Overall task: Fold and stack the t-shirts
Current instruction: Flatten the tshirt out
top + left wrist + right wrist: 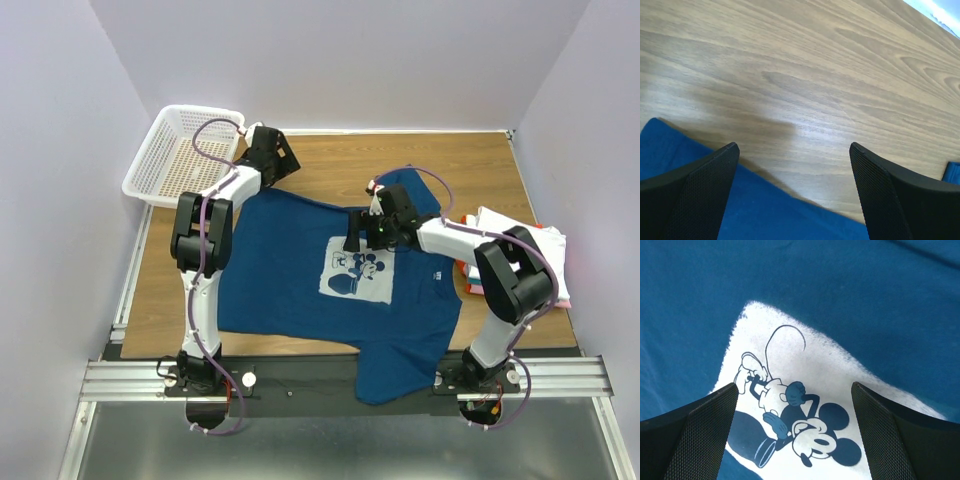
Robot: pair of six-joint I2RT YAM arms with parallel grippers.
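Observation:
A dark teal-blue tee (290, 280) lies spread flat on the wooden table (470, 165). Its white Mickey Mouse print (358, 272) faces up, and its lower right part hangs over the near edge. My left gripper (281, 157) is open and empty at the tee's far left edge. In the left wrist view the gripper (792, 147) is over bare wood, with the tee's edge (765, 210) below. My right gripper (363, 238) is open and empty just above the print, as the right wrist view (795, 387) shows, with the print (805, 405) between the fingers.
A stack of folded tees (525, 235), white on top with pink and orange-red edges (468, 274), sits at the table's right edge by the right arm. A white mesh basket (185, 150) stands at the far left corner. Walls close in the table.

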